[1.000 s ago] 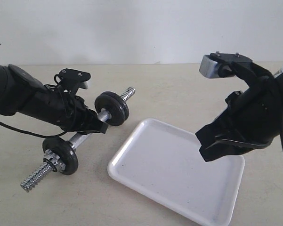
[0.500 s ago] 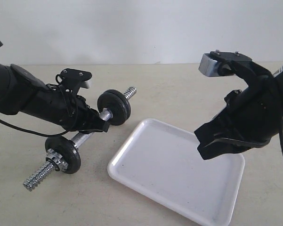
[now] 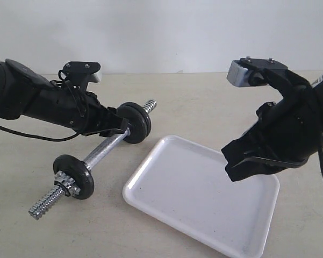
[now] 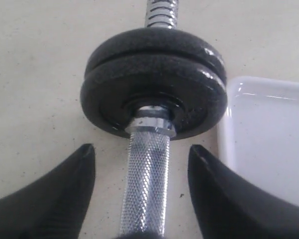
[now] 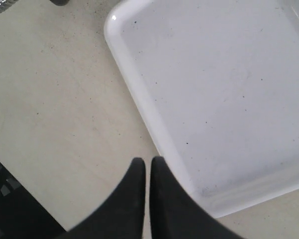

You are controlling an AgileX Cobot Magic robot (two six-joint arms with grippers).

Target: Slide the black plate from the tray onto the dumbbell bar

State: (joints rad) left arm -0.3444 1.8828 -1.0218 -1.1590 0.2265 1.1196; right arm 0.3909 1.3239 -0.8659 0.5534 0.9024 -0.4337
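Note:
The dumbbell bar point(image 3: 103, 152) lies on the table left of the tray point(image 3: 204, 204), its chrome knurled handle point(image 4: 147, 179) between my left gripper's fingers. Two black plates point(image 3: 137, 122) sit pressed together on its far end point(image 4: 154, 84). Another black disc point(image 3: 73, 176) and a silver collar nut point(image 3: 62, 183) sit near its threaded front end. My left gripper point(image 4: 141, 149) is open, with a gap between each fingertip and the handle. The white tray point(image 5: 214, 89) holds nothing. My right gripper point(image 5: 148, 160) is shut and empty, and it hovers over the tray's right side point(image 3: 231, 165).
The tray's corner point(image 4: 268, 139) lies close to the paired plates. Bare beige table surrounds the bar and the tray. A white wall stands behind. A dark edge point(image 5: 10, 209) shows at the table's border in the right wrist view.
My left gripper has opened and let go of the bar's handle, and now sits nearer the paired plates. The bar has shifted slightly to the right. The right arm has stayed still.

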